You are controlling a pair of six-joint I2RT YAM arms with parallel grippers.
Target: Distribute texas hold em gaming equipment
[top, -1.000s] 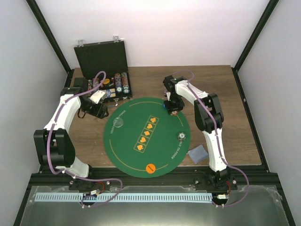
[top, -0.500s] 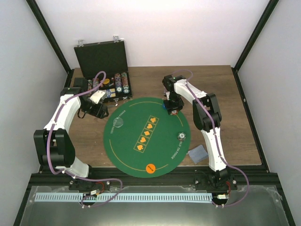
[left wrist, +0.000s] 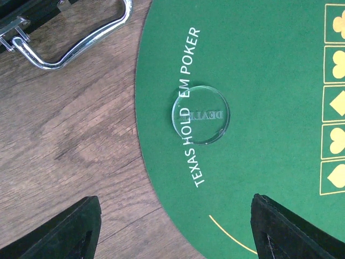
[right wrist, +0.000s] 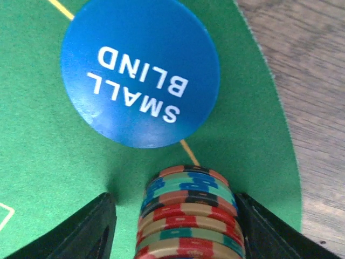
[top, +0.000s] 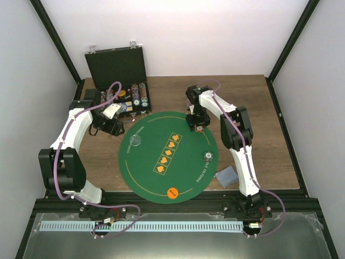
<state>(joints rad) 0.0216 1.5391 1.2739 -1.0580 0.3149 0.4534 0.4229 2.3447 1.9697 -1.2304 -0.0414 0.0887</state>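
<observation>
In the right wrist view a stack of striped poker chips [right wrist: 188, 216] stands on the green mat [right wrist: 38, 162], just below a blue "SMALL BLIND" disc [right wrist: 140, 70]. My right gripper [right wrist: 178, 234] is open around the stack, with a gap showing at the left finger [right wrist: 91, 232]. From above, this gripper [top: 197, 125] is at the mat's far edge. My left gripper [left wrist: 180, 237] is open and empty over the mat's left rim, near a clear dealer disc [left wrist: 200, 114]. A silvery disc [top: 208, 156] and an orange disc [top: 172, 191] lie on the mat.
A black hinged case [top: 119, 70] stands open at the back left with rows of chips [top: 135, 97] in it; its metal handle [left wrist: 70, 38] is near my left gripper. A grey-blue folded cloth lies on the wood right of the mat.
My right gripper's jaws have spread apart from the chip stack, which now stands on the mat. The left arm has stayed put.
</observation>
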